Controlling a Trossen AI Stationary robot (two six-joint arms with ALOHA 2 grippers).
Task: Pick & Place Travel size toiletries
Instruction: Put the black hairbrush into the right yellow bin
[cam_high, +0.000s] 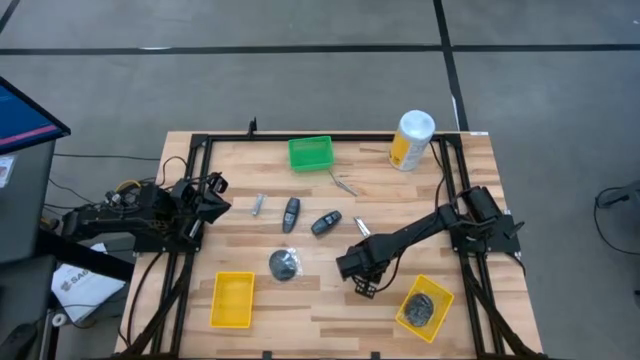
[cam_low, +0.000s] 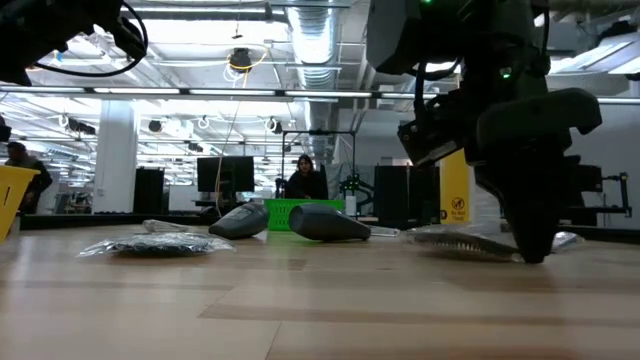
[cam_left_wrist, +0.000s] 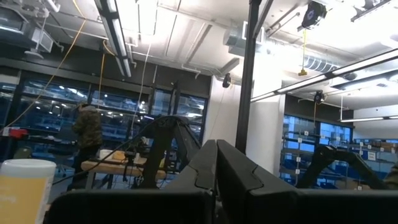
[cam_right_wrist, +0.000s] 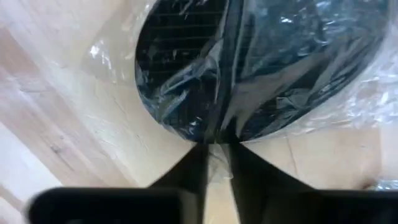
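- The right arm reaches out from its base at the table's right edge, stretched low towards the middle. Its wrist is bent down so that the right gripper stands on the wooden table near the front.
- Seen from table height, that gripper comes down steeply, with its tip at the board.
- In the right wrist view its fingers are drawn in to a narrow gap. They pinch the crinkled clear wrap at the rim of a wrapped black bundle, which lies flat on the wood, touching the fingertips.
- The left arm is folded back over the table's left edge. The left gripper is raised off the board and tilted upward, and its wrist view looks into the room. Its fingers are pressed together, with nothing between them.
- A second black bundle lies left of the right gripper, clear of it.
- A third bundle sits inside the right yellow tray, near the front right corner.
- Two dark oval pieces lie side by side at the table's middle.
- A slim silvery piece lies to their left, and another silvery piece to their right, near the right arm.
- The left yellow tray stands at the front left.
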